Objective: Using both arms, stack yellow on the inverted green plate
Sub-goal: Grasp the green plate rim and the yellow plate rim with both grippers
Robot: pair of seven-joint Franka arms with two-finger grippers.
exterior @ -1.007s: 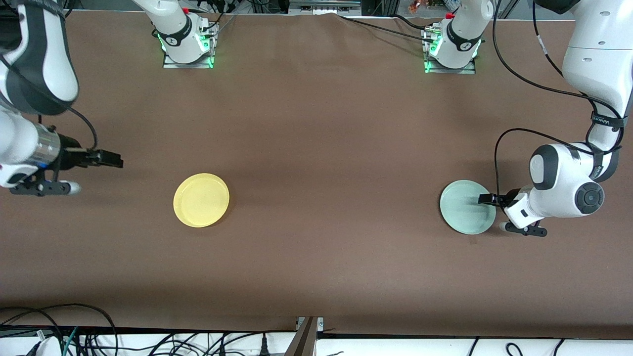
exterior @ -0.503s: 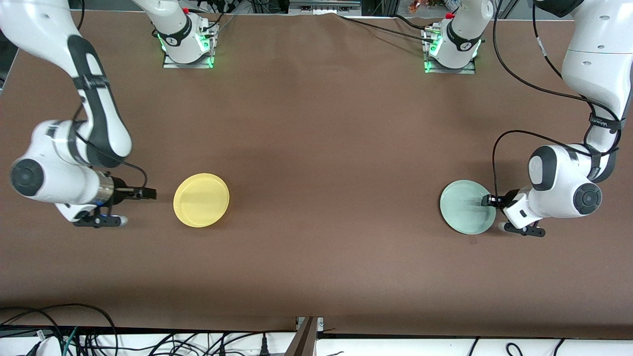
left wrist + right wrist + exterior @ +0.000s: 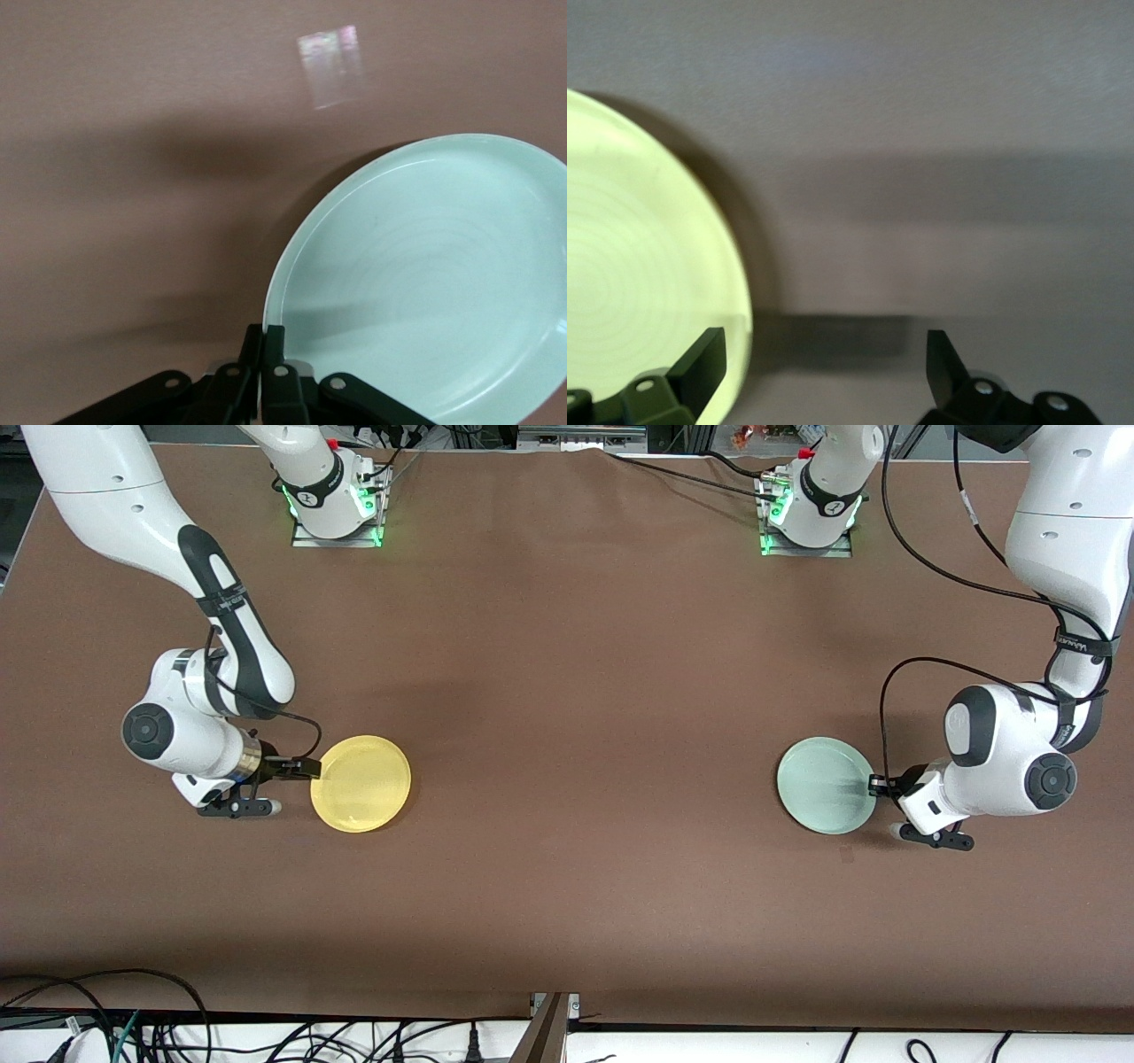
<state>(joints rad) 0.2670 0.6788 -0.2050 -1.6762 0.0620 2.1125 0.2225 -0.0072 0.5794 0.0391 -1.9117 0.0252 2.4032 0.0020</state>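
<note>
The yellow plate (image 3: 361, 783) lies rim up on the brown table toward the right arm's end. It also shows in the right wrist view (image 3: 638, 283). My right gripper (image 3: 312, 769) is open and low at the plate's edge. In the right wrist view (image 3: 824, 363) one finger is over the rim and the other over bare table. The green plate (image 3: 824, 785) sits rim up toward the left arm's end and shows in the left wrist view (image 3: 425, 283). My left gripper (image 3: 873, 784) is shut on its rim, as the left wrist view (image 3: 266, 341) shows.
The two arm bases (image 3: 337, 505) (image 3: 806, 514) stand at the table's edge farthest from the front camera. Loose cables (image 3: 266, 1036) run below the table's near edge. Bare brown table (image 3: 585, 779) lies between the two plates.
My right arm swung in from the table's end to the yellow plate's edge. The green plate shifted slightly toward the table's middle in my left gripper.
</note>
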